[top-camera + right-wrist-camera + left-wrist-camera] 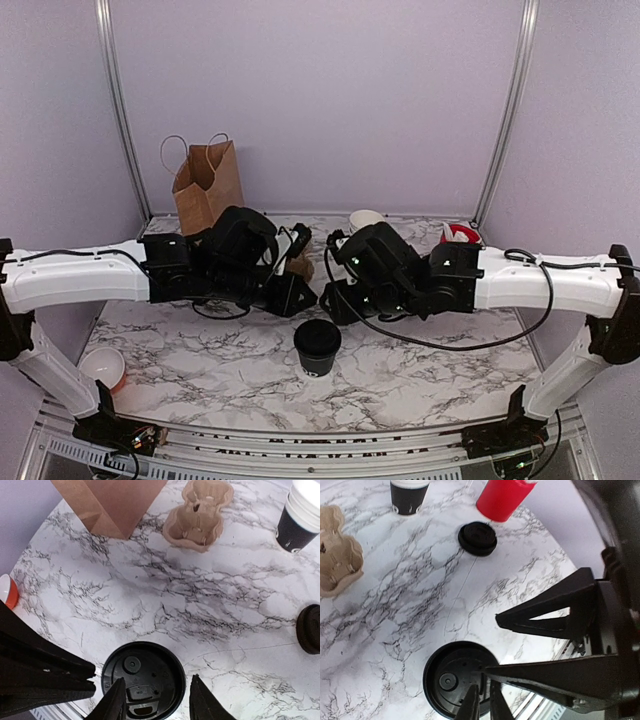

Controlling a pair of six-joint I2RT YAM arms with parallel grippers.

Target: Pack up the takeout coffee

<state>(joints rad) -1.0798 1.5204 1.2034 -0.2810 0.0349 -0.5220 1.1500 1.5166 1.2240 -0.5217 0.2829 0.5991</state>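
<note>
Takeout coffee (317, 347): lid on, upright on table (200, 350), front centre, below both grippers. Right gripper (157, 702): jaws partly open, above the lid, no clamp visible. Left gripper (481, 705): nearly closed, empty, tips over the lid rim. Pulp carrier (200, 512) and paper bag (208, 185) sit well behind. Judgement: cup is lidded, packing not yet begun.

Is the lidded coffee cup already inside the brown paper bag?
No, the lidded coffee cup stands on the marble table, apart from the brown paper bag.
</note>
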